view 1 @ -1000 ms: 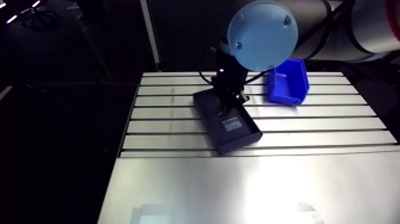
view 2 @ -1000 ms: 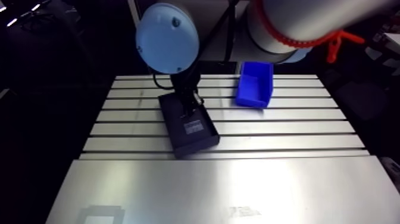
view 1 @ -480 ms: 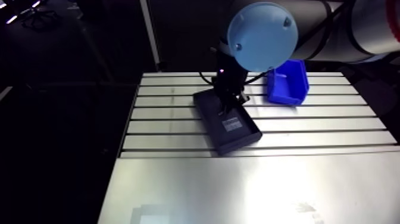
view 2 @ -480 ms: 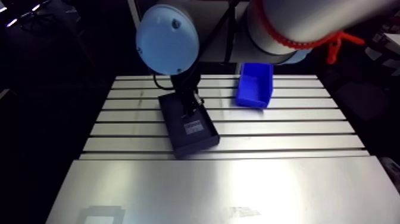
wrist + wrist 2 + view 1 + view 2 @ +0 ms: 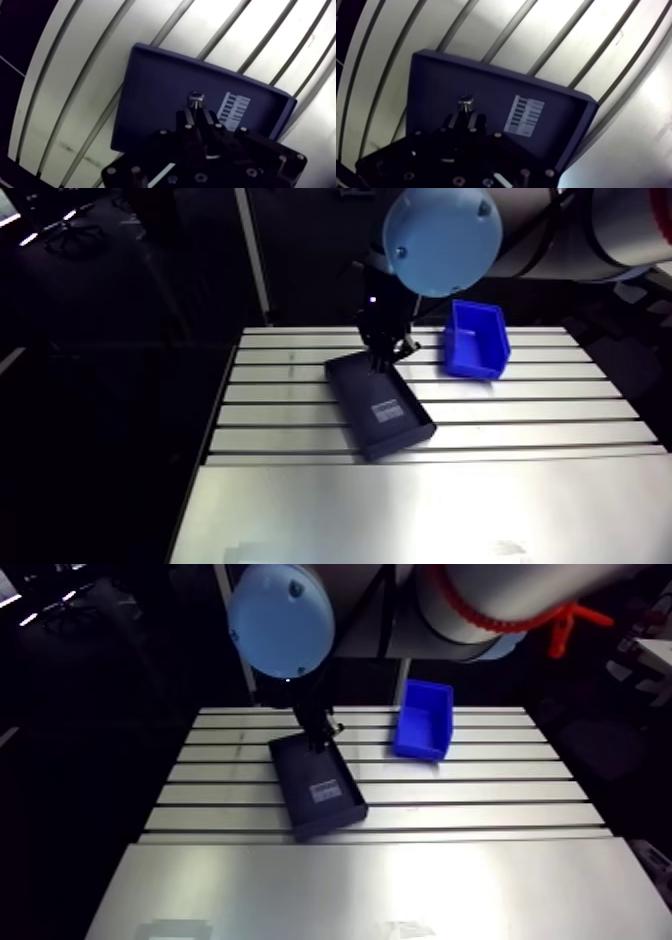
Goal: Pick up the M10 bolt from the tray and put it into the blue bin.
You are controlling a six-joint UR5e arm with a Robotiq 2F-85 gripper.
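Wrist view: gripper (image 5: 196, 114) closed nearly all the way, the two dark fingers (image 5: 186, 122) with only a narrow gap between them, clamped on the M10 bolt (image 5: 195, 98). The bolt's metal head stands out just past the fingertips; the shank is hidden between them. Bolt and fingertips sit over the dark floor of the tray (image 5: 150, 95), roughly mid-tray, just beside a pale printed label (image 5: 234, 111) that lies flat on the tray floor. Cannot tell from this view whether the bolt is clear of the floor or resting on it. The tray is a shallow, dark rectangular box with a low rim, lying askew across the grooves of the slotted table (image 5: 90, 75). Nothing else shows inside it besides the label. Arm view: the gripper (image 5: 384, 358) comes down over the far end of the tray (image 5: 380, 403), its tips at about rim level there; the fingers are too small and dark here to read. The blue bin (image 5: 475, 340) stands upright and open-topped on the table (image 5: 540, 403) near its far edge, off to one side of the tray and apart from it. Its inside is in shadow. A smooth metal plate (image 5: 420, 508) covers the near part of the table, in front of the tray.
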